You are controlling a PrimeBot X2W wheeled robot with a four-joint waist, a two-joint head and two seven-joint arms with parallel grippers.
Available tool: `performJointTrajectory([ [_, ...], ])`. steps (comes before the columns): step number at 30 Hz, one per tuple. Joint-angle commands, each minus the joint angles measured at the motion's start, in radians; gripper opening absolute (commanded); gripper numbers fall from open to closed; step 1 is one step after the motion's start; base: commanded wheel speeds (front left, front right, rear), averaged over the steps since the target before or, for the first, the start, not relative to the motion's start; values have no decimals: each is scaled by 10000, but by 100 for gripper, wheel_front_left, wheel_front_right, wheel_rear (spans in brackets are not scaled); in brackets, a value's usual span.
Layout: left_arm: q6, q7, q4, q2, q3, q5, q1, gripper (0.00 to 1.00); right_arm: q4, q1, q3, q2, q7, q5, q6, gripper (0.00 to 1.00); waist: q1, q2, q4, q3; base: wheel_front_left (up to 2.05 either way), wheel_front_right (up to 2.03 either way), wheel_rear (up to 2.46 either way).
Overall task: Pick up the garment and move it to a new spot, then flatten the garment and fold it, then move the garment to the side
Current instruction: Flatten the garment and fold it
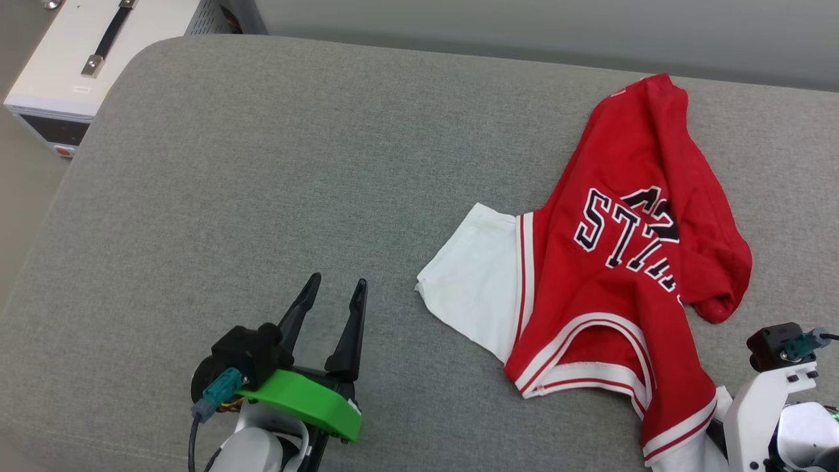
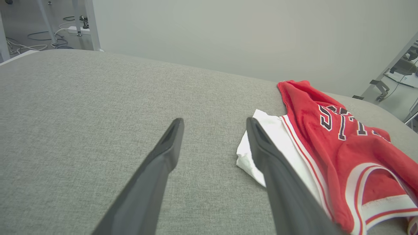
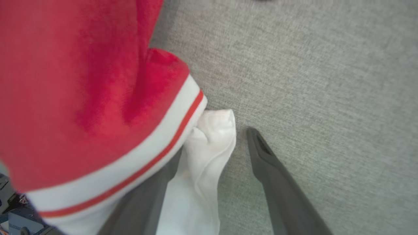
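R hand point(image 3: 218, 143): fingers apart, nothing clamped. One finger lies on the bare grey surface point(image 3: 326, 81). The other runs under the garment point(image 3: 81, 81), tip hidden by hem + a bunched white sleeve. Sleeve cloth sits between the two fingers.

L hand point(image 1: 337, 280): fingers apart, empty, well above bare surface, clear of the cloth. Nearest bit is the other white sleeve, to its right.

Garment: crumpled heap on R half of surface, lettered side up, one end trailing toward the far edge, hem end by R hand.

Risks (my read):
- If R closes here it prob. nips sleeve only → shirt hangs off one corner, twists, harder to flatten.
- Hidden finger under hem could snag trim & drag the whole heap instead of lifting it.
- Low fingertip may pinch upholstery along w/ cloth.
- Single-pt lift w/ L so far off → body likely folded on itself.
- Near end of cloth runs out of head view; can't tell how close to an edge it is, slip-off possible.

Materials/shapes:
- Garment = soft limp knit, matte red body, deep creases. White sleeves look thinner. Red/white striped trim at edges. Black white-edged characters, partly folded under.
- Surface = coarse grey weave, padded look, rounded corners.
- Fingers = long, dark, tapering, matte, recessed inner faces.
- L wrist carries a green plastic bracket point(image 1: 301, 400).

Beyond: white case point(image 1: 72, 59) w/ black handle, off far L corner.
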Motion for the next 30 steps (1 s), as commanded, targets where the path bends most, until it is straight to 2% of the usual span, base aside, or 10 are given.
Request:
performJointTrajectory([
  [1, -29, -57, -5, 9, -12, -8, -192, 100, 279, -37, 223, 71, -74, 73, -6, 0, 0, 0, 79, 41, 0, 0, 0],
  [6, -29, -57, 59, 54, 30, -14, -142, 100, 499, -463, -28, -320, -706, 18, -6, 0, 0, 0, 40, -110, 0, 0, 0],
  [14, -29, -57, 36, 71, -64, 3, -204, 100, 1065, -1819, -754, -1694, -1113, -143, -6, 0, 0, 0, -34, -145, 0, 0, 0],
  [21, -29, -57, -78, 73, -149, -18, -494, 100, 2759, -3732, -804, -2766, -2231, -574, -6, 0, 0, 0, 74, 404, 0, 0, 0],
  [25, -29, -57, -21, 11, -215, -29, -699, 100, 4180, -4544, -525, -2769, -2969, -841, -6, 0, 0, 0, 228, 635, 0, 0, 0],
  [26, -29, -57, -4, -8, -229, -35, -738, 100, 4518, -4695, -453, -2728, -3166, -914, -6, 100, 0, 0, 266, 662, 0, 0, 0],
  [30, -29, -57, 56, -54, -197, -41, -781, 100, 5452, -5043, -239, -2450, -3906, -899, -6, 100, 0, 0, 298, 619, 0, 0, 0],
])
